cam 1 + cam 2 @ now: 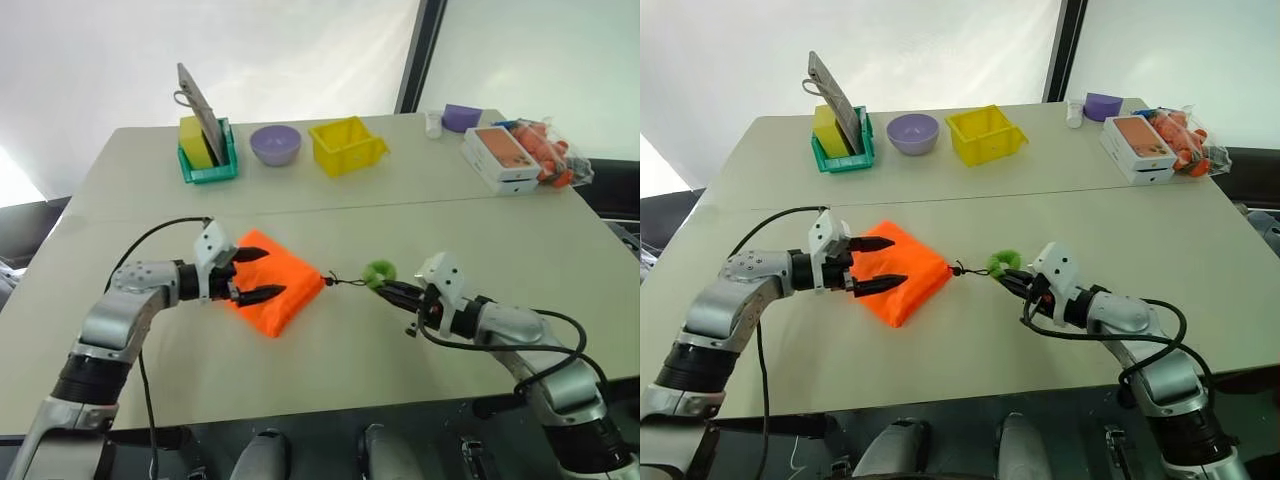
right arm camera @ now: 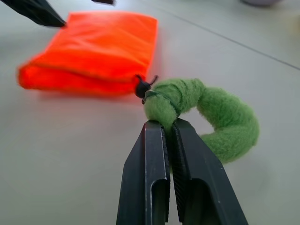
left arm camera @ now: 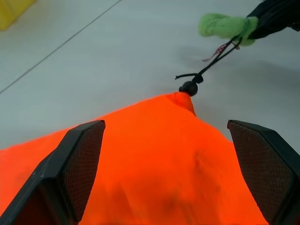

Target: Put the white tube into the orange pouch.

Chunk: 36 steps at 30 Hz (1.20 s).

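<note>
The orange pouch [image 1: 290,292] lies flat on the table, its mouth drawn shut at the right corner. A thin black cord runs from that corner to a green fuzzy ring [image 1: 379,271]. My right gripper [image 2: 164,124] is shut on the ring [image 2: 220,122], with the cord stretched toward the pouch [image 2: 93,47]. My left gripper [image 1: 272,272] is open at the pouch's left end, its fingers spread either side of the orange fabric [image 3: 159,164]. The white tube is at the far right of the table.
Along the far side stand a green bin [image 1: 208,165] with a yellow sponge and a leaning flat device, a purple bowl [image 1: 275,144] and a yellow bin [image 1: 346,145]. At the far right are a tiny white bottle [image 1: 433,122], a white box [image 1: 500,157] and a bag of orange items [image 1: 548,148].
</note>
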Each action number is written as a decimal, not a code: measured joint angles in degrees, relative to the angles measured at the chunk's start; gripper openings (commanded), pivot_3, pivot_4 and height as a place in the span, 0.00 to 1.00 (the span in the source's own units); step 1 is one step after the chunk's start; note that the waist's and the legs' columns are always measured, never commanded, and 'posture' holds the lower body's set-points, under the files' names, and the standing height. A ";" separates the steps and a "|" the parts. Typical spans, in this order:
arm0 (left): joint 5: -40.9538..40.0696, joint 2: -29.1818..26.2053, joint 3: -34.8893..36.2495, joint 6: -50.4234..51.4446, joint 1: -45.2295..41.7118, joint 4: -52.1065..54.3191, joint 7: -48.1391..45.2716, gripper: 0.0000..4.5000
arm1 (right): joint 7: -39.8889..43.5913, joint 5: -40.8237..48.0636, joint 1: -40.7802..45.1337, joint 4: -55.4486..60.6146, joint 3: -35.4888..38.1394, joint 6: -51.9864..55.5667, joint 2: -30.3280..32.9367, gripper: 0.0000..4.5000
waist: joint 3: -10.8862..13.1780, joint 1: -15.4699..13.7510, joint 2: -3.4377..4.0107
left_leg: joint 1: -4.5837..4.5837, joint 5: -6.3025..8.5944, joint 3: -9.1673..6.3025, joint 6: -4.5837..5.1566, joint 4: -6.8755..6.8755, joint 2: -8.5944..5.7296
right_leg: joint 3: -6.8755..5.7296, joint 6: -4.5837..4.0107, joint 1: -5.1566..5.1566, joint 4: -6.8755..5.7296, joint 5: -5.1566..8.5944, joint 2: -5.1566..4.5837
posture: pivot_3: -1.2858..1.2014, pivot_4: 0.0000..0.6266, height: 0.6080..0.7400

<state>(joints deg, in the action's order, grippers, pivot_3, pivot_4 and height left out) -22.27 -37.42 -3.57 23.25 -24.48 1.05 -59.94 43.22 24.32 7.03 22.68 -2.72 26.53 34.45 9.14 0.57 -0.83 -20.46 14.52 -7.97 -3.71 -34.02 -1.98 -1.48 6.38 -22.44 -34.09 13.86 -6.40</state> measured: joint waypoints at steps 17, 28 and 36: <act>5.67 2.10 -6.83 -4.87 -7.48 -7.26 -8.11 0.99 | 5.91 -5.26 -8.41 3.92 -0.29 -2.71 10.46 0.00 | 0.04 -0.16 -0.08 | -0.02 0.01 0.02 0.02 -0.11 -0.01 | -0.04 0.03 0.08 0.03 0.04 -0.01 | 0.52 0.24 1.00; 13.07 5.40 -16.56 -15.33 -19.96 -19.07 -20.06 0.99 | 5.94 -5.99 -4.31 4.19 -1.28 -3.04 9.43 0.00 | 0.05 -0.15 -0.10 | -0.02 0.01 0.02 0.02 -0.13 -0.02 | -0.09 0.04 0.10 0.04 0.03 -0.01 | 0.52 0.24 1.00; 19.68 12.87 -21.87 -27.01 -32.16 -39.89 -28.09 0.99 | 5.37 -7.01 -3.75 6.15 -2.69 -3.09 9.21 0.00 | 0.12 -0.13 -0.22 | -0.03 0.02 0.02 0.06 -0.15 -0.02 | -0.14 0.27 0.10 0.04 -0.09 -0.01 | 0.52 0.24 1.00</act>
<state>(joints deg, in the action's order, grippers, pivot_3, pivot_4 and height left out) -2.59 -24.54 -25.44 -3.76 -56.65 -38.83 -88.03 48.59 17.30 3.27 28.83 -5.41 23.44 43.66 9.26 0.44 -1.05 -20.50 14.54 -7.95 -3.65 -34.17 -2.00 -1.61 6.65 -22.34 -34.06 13.77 -6.41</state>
